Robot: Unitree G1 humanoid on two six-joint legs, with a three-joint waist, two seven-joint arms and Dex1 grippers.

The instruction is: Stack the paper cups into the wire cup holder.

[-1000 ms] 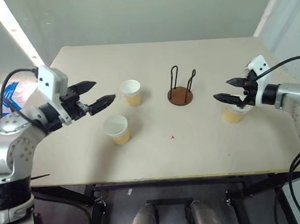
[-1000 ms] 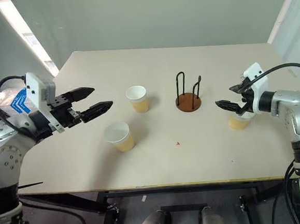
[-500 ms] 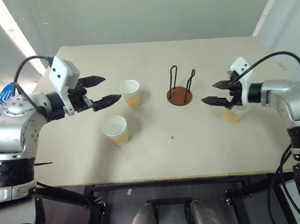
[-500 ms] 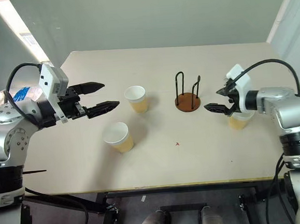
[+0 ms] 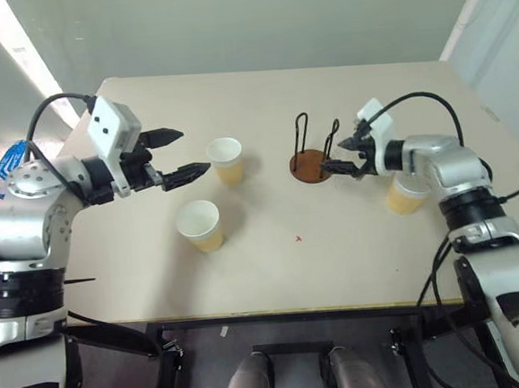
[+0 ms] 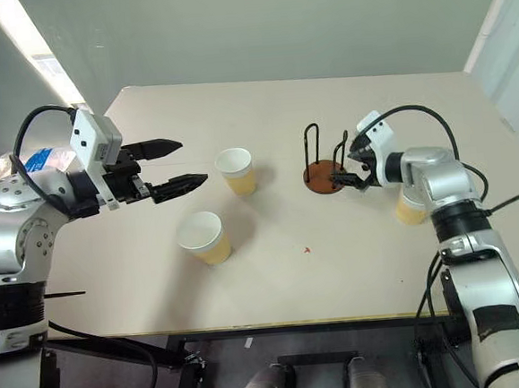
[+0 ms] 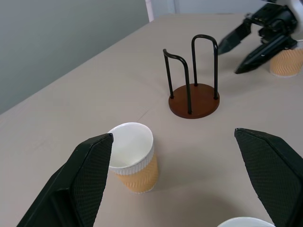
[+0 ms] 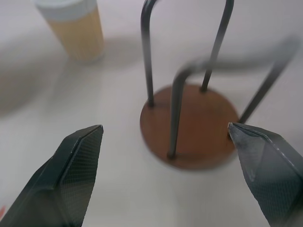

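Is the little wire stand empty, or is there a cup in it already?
Empty. The wire stand has only its bare brown base between the loops. All three paper cups stand apart on the table.

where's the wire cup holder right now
The wire cup holder stands upright near the table's middle, right of the far paper cup, with the open right tool close beside it.
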